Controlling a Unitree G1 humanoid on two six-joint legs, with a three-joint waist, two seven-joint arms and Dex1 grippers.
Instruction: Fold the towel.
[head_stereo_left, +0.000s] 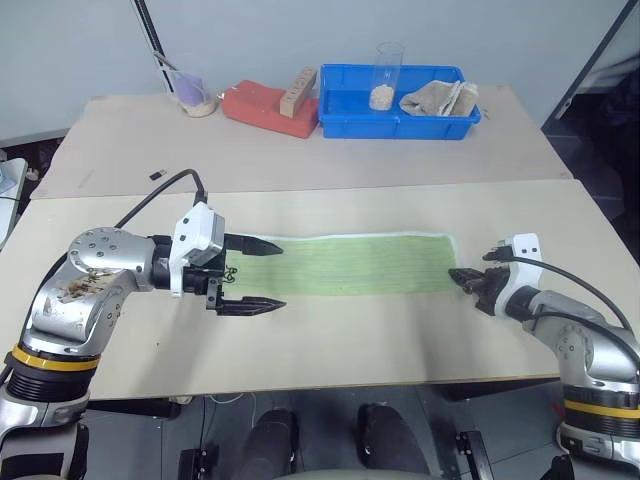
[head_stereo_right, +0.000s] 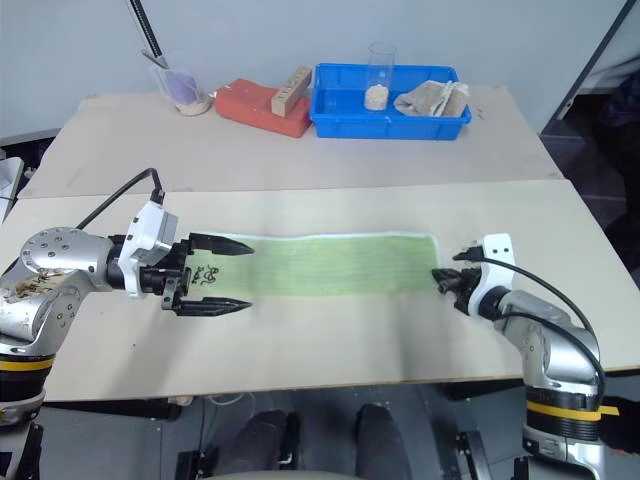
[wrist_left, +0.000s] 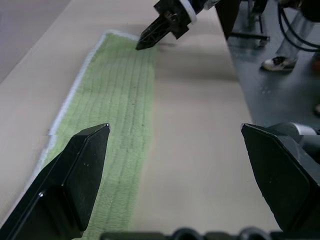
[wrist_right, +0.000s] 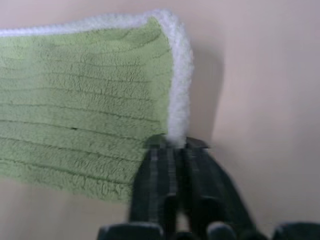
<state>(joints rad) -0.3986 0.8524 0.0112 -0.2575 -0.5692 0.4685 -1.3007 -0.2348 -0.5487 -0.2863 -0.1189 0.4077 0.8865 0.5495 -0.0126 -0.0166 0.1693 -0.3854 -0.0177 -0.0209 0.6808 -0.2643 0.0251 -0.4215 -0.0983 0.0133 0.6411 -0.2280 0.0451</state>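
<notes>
Right wrist view showed the right gripper (wrist_right: 175, 150) pinched together on the white-trimmed right end of the towel (head_stereo_left: 360, 262); the green strip lay flat along the near table (head_stereo_left: 330, 350), folded lengthwise; at its left end the left gripper (head_stereo_left: 255, 275) hovered with fingers spread wide, one above the cloth, one off its near edge, holding nothing; farther back stood a blue bin (head_stereo_left: 395, 120), a red block (head_stereo_left: 262, 105) and a beaker (head_stereo_left: 190, 90).
</notes>
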